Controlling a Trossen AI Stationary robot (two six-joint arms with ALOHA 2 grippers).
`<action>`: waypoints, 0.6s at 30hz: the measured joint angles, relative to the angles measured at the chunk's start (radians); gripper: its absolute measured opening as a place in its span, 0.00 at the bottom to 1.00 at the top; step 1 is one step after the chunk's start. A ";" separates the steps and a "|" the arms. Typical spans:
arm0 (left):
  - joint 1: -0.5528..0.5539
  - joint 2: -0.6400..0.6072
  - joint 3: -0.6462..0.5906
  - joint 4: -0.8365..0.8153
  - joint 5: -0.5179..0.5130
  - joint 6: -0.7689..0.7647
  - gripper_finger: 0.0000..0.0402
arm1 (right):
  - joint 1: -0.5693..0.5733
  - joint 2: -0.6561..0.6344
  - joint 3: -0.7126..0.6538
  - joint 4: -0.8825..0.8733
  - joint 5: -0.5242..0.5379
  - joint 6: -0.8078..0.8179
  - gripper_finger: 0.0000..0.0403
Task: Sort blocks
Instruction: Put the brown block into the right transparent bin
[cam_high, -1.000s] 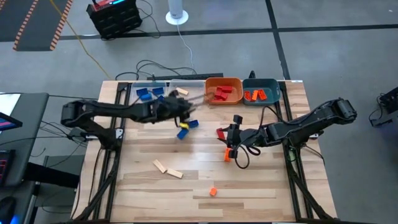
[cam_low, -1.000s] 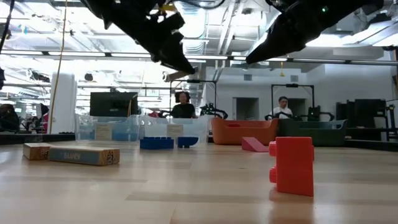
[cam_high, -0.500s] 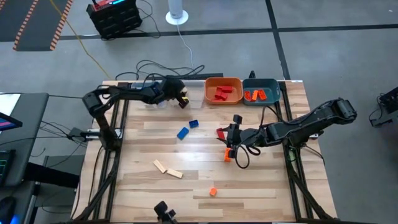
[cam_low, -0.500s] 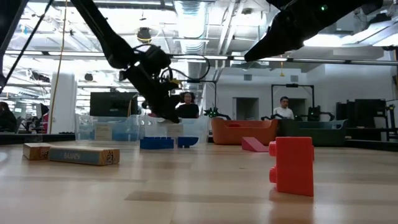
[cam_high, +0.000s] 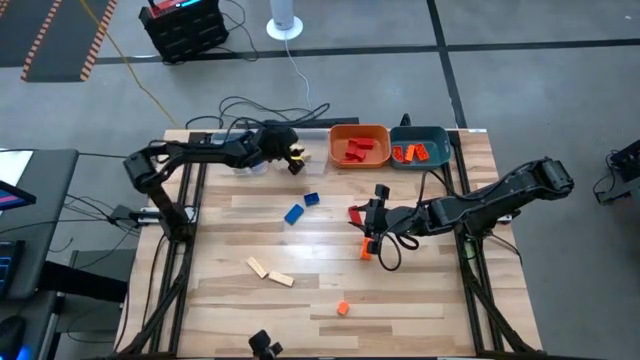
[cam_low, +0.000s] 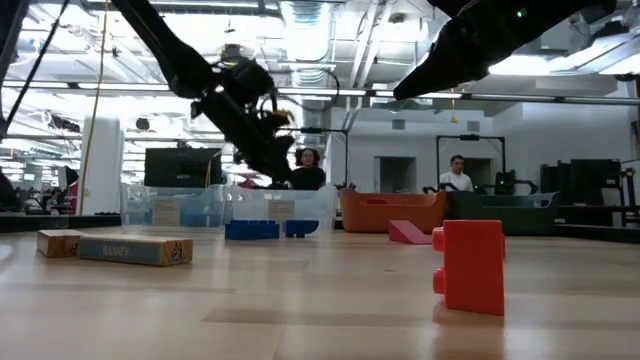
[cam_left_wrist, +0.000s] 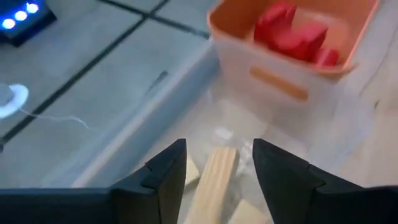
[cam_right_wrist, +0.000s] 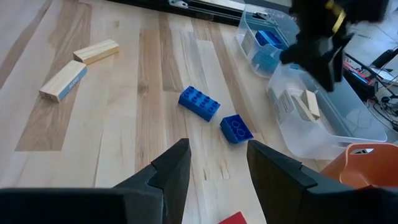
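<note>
High view: red blocks (cam_high: 358, 150) binned in orange bin (cam_high: 359, 131); 2 blue (cam_high: 300, 206), 2 tan (cam_high: 270, 272), orange pieces (cam_high: 342, 308) left on bench (cam_high: 420, 290). Left hand (cam_left_wrist: 217, 171) spread over clear bin (cam_right_wrist: 311, 118), tan block (cam_left_wrist: 213, 186) released. Right hand (cam_right_wrist: 214, 165) spread, empty.

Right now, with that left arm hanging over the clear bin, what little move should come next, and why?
Probably lift the left gripper away and swing it toward the table. Its fingers stand apart, and a tan wood block lies below them inside the clear bin, apparently released. Two blue blocks sit unsorted nearby, the likely next pick. The right gripper waits open above the table.
</note>
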 joint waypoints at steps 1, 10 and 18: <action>-0.006 -0.020 0.000 -0.010 0.004 0.003 0.45 | 0.000 0.000 0.000 0.000 0.000 0.000 0.47; -0.256 -0.127 0.001 -0.195 0.063 0.088 0.47 | -0.040 0.000 0.000 -0.038 -0.001 0.110 0.47; -0.549 -0.128 0.000 -0.332 -0.220 0.027 0.47 | -0.130 0.098 0.000 -0.126 -0.001 0.340 0.50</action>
